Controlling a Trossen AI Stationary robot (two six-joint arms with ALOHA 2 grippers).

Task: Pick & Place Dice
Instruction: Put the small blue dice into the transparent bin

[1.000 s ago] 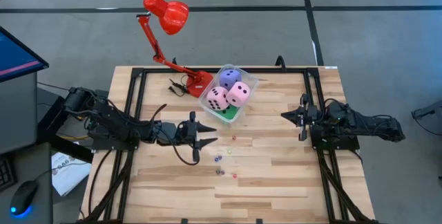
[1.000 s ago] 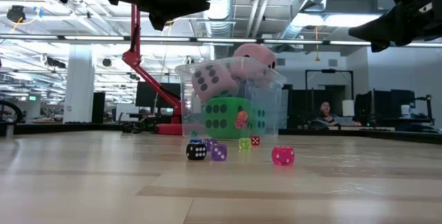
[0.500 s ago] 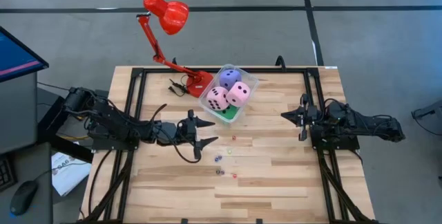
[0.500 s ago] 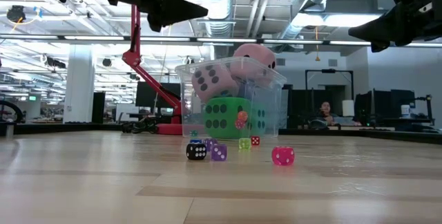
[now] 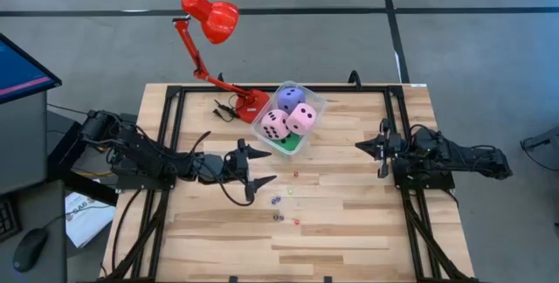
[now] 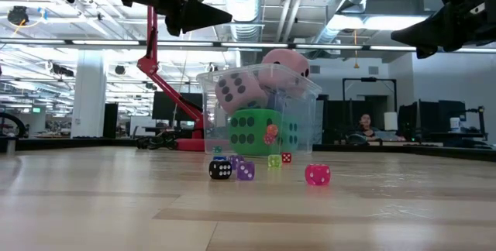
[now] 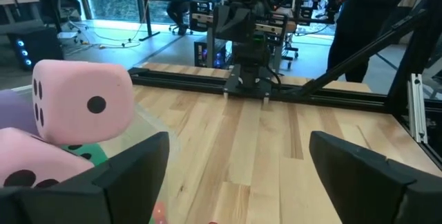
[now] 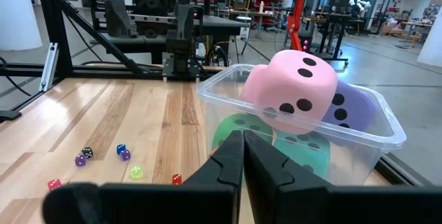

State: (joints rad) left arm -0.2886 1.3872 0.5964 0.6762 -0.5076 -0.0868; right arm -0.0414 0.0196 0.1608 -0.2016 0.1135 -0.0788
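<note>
A clear plastic tub (image 5: 307,101) stands at the table's far middle. It holds two pink dice (image 5: 288,122), a purple-blue one (image 5: 289,100) and a green one (image 5: 286,144) at the bottom. Several tiny dice (image 5: 279,201) lie scattered on the wood in front of the tub; the low view shows a black one (image 6: 220,169) and a pink one (image 6: 317,174). My left gripper (image 5: 265,167) hovers open above the table, left of the tub, with nothing between its fingers (image 7: 131,165). My right gripper (image 5: 359,146) hangs shut and empty to the right of the tub (image 8: 373,137).
A red desk lamp (image 5: 210,17) stands with its base (image 5: 251,100) at the far edge, just left of the tub, a dark cable (image 5: 224,108) beside it. Black frame rails (image 5: 171,134) run along the table's left, right and far sides.
My left gripper has opened wide while staying where it was, above the table left of the tub. Nothing else has moved.
</note>
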